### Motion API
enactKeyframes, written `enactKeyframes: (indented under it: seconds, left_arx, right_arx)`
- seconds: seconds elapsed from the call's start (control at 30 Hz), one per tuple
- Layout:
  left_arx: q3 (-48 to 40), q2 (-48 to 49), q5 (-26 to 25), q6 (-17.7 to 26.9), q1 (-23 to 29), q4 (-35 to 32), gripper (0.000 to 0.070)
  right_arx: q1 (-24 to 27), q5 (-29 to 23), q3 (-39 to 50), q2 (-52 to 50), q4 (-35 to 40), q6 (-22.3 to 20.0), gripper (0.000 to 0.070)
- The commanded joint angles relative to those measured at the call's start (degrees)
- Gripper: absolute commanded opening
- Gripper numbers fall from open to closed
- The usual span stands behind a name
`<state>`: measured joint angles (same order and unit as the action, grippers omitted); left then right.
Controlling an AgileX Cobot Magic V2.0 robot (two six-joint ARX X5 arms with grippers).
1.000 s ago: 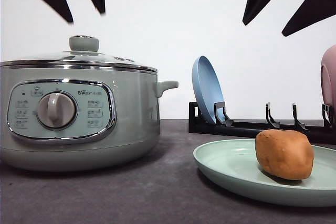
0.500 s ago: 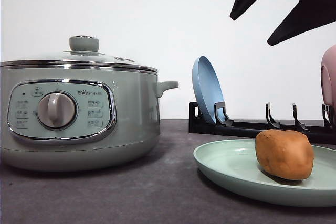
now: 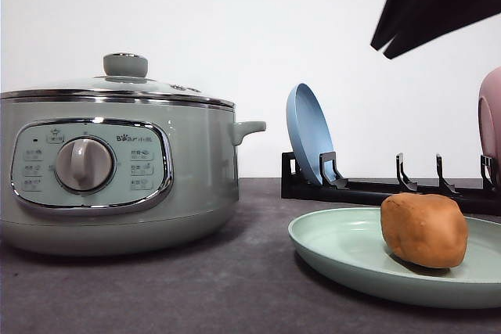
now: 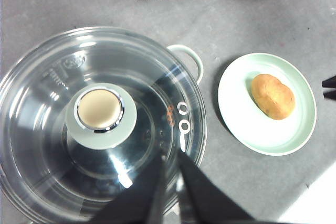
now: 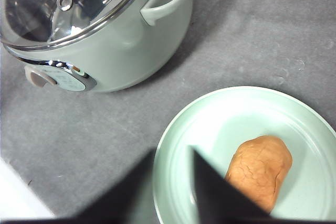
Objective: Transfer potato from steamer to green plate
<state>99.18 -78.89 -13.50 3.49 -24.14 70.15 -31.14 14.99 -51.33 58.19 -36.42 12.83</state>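
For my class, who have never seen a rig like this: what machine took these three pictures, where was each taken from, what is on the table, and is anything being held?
This is a two-armed robot with a camera on each wrist and one facing forward. The front view looks across a dark grey table: a pale sage-green steamer with its glass lid on, an orange-brown potato lying on a pale mint-green plate, and a black rack with a blue plate. The wrist views look down past dark fingers: the left gripper above the lid, the right gripper above the plate. Neither holds anything.
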Motion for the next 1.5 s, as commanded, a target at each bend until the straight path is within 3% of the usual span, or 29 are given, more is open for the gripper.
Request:
enactKeyframes:
  seconds: [0.0, 1.0, 1.2, 1.47]
  left_arx:
    - [1.49, -0.52, -0.17, -0.11, -0.26, -0.35, 0.0000]
    - [1.49, 0.07, 0.38, 1.55, 0.24, -1.35, 0.0000]
    - [1.35, 4.49, 1.11, 4.86, 3.81, -13.00, 0.0000]
    - [-4.56, 16.74, 1.11, 4.81, 15.33, -28.04, 0.0000]
  right_arx:
    - [-0.46, 0.03, -0.83, 0.42, 0.35, -0.45, 0.0000]
    - [-0.46, 0.00, -0.83, 0.42, 0.44, -0.42, 0.0000]
    - [-0.46, 0.00, -0.83, 0.42, 0.45, -0.42, 0.0000]
    - [-0.46, -0.01, -0.83, 0.42, 0.46, -0.43, 0.0000]
